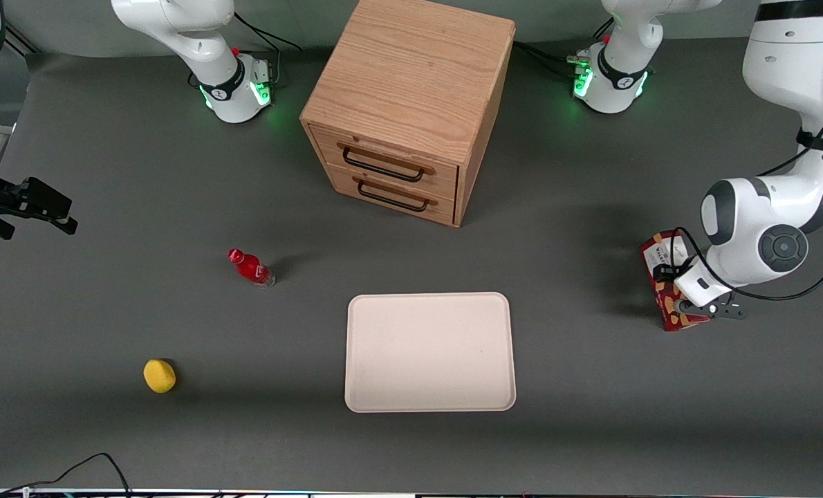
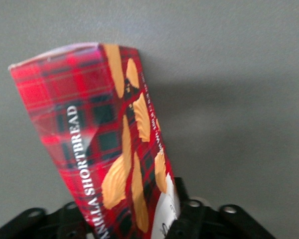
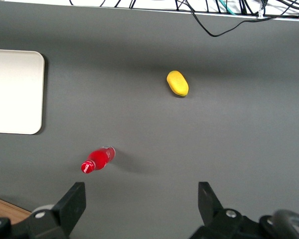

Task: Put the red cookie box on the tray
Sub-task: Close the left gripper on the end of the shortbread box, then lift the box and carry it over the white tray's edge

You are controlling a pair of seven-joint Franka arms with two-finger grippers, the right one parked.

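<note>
The red cookie box point(image 1: 669, 315), a dark red tartan carton with golden biscuit pictures, is at the working arm's end of the table. My gripper point(image 1: 678, 287) is shut on it near its white-labelled end. In the left wrist view the red cookie box point(image 2: 99, 129) stands out tilted from between the black fingers point(image 2: 189, 216) of the gripper point(image 2: 134, 224), and it throws a shadow on the grey mat. The cream-white tray point(image 1: 430, 402) lies bare near the middle of the table, well apart from the box and toward the parked arm's end from it. Two corners of the tray point(image 3: 15, 89) show in the right wrist view.
A wooden two-drawer cabinet point(image 1: 411, 90) stands farther from the front camera than the tray. A small red bottle point(image 1: 251, 268) point(image 3: 97, 159) and a yellow fruit-like object point(image 1: 159, 375) point(image 3: 177, 83) lie toward the parked arm's end. A black cable point(image 1: 93, 465) runs along the near table edge.
</note>
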